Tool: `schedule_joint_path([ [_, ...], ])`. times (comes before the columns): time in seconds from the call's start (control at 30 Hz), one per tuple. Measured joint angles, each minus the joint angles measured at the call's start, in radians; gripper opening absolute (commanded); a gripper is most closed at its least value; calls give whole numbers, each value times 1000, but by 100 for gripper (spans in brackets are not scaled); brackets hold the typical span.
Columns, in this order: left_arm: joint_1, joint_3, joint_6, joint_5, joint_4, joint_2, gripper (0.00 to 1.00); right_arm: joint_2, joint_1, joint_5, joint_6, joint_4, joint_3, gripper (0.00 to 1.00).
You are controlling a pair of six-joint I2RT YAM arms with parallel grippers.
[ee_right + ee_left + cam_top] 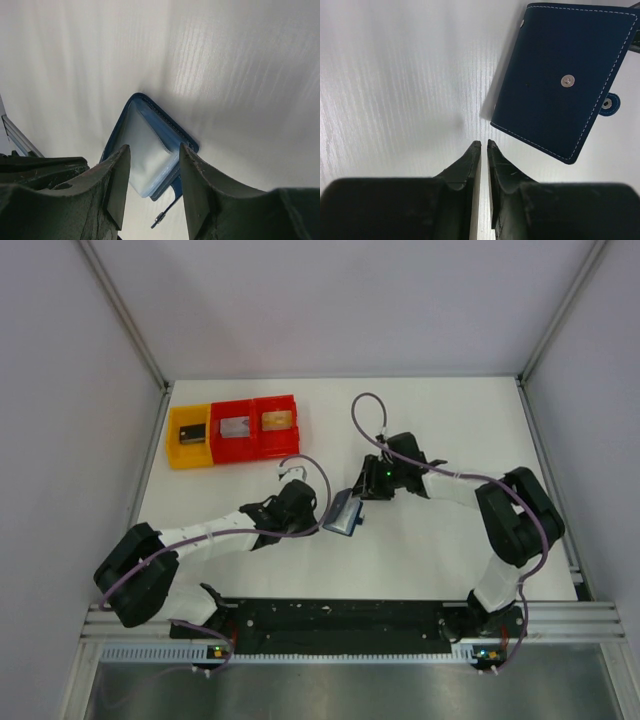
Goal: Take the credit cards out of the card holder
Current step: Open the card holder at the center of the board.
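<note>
The step in hand looks like presenting the holder (343,512) so a card can be pulled. The right gripper (154,148) has its jaws part open around it, one finger against each side edge, and holds it tilted above the table (395,75), about mid-table between the two arms. From the right wrist the holder gapes toward the camera, with pale clear sleeves (147,155) showing inside the blue cover; whether cards sit in them I cannot tell. The tab (609,104) hangs loose, unsnapped. From the left wrist only the dark outer face shows, up and to the right of that gripper and apart from it

The left gripper (483,144) is closed to a thin slit with nothing in it, over bare table just beside the holder. No card shows outside the holder near it; the bins (250,400) at the far left hold small items I cannot identify

Next, I judge, the left jaws must open, come round to the open mouth instead of the back cover, and pinch a card edge while the right grip stays firm. The risk is catching a sleeve with the card, or tugging the holder loose
</note>
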Motion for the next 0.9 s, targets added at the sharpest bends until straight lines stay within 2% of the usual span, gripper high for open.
schedule_joint_path([
  [0.23,0,0,-7,8,14,0,25,26,8,-11,5,5,5,40],
  [0.4,3,0,-6,8,29,11,26,32,12,-37,11,8,5,28],
  [0.7,22,11,0,31,74,129,26,32,18,-111,42,49,6,20],
  [0.9,22,11,-15,85,124,139,26,32,31,-147,48,48,33,16],
])
